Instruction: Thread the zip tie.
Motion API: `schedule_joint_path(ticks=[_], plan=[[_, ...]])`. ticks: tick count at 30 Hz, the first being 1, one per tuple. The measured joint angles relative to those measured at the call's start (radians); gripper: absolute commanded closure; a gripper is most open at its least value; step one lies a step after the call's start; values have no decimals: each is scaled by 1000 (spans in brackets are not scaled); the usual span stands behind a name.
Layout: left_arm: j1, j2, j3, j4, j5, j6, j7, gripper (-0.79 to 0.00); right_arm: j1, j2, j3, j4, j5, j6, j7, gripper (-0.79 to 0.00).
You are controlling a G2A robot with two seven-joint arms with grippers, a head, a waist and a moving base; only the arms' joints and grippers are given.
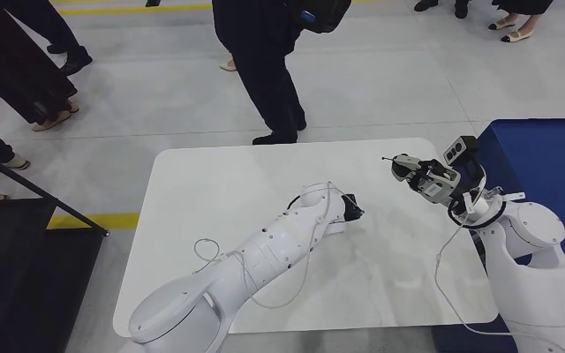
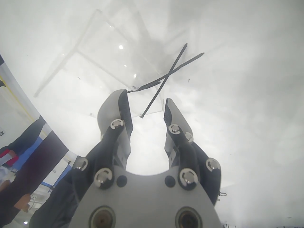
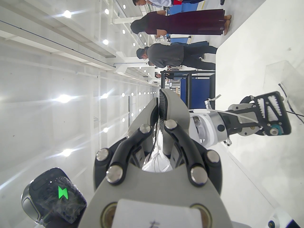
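Note:
Two thin black zip tie strips (image 2: 169,74) lie crossed on the white table (image 1: 221,194). My left gripper (image 2: 146,107) hovers well above their near ends, open, with nothing between its ribbed fingers (image 2: 124,110). In the top view the left gripper (image 1: 352,210) sits near the table's middle. My right gripper (image 1: 399,167) is raised over the table's right side, apart from the strips. Its fingers (image 3: 163,105) are pressed shut, and a thin black strip sticks out from between them. The right wrist view also shows the left gripper (image 3: 270,100) over the table.
A blue cabinet (image 1: 530,150) stands against the table's right edge, behind the right arm. A person (image 1: 265,79) stands close to the far edge. A loose white cable (image 1: 207,253) loops beside the left arm.

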Motion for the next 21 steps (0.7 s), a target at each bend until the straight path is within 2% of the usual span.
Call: schedule_joint_path(ticks=[12,21], plan=[[-8,-24,0,21,6,-7,-5,-172,0,0,0,0,0,0,0,0],[-1,-22,-20,7,15,-4,-37,-117,0,0,0,0,0,0,0,0]])
